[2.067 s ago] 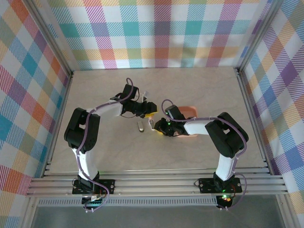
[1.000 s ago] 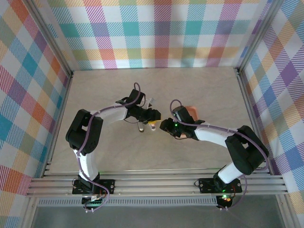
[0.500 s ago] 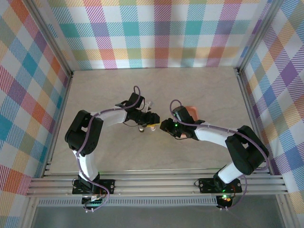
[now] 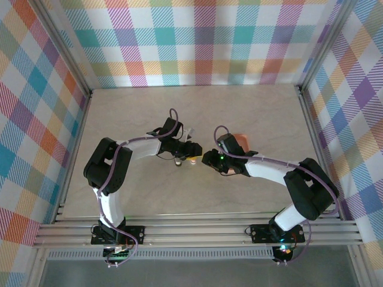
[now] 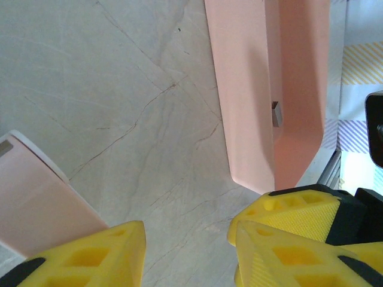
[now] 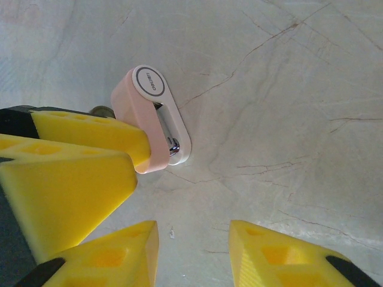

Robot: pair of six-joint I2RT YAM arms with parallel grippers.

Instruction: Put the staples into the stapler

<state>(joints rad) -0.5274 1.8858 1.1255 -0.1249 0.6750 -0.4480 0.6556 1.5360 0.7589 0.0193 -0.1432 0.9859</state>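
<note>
Out at the middle of the table, the stapler lies flat on the marble-look top, off to the left of the orange tray; in the right wrist view its long axis runs on a slant, round pink end away from the camera, the end with the silvery bit nearer; the left gripper is the closer one by far, its yellow fingers spread apart with nothing between them; the stapler sits just outside one finger, touching it or near enough that I can't tell; so it isn't in the gap yet, it's off to the side, and I reckon any grab hinges on that: shift over so the fingers straddle the body across its short width; the right gripper is spread wide too, holding nothing, with the stapler ahead of its fingertips and a bit to one side, bare table under it; one small grey staple strip sits in the tray by an inner wall, and I can't make out any more from here; versus two seconds back, the left gripper has come down toward the near side to reach the stapler, which hasn't budged; the right arm has stretched out flatter with its gripper in much the same spot; over the last half second hardly anything moves
</note>
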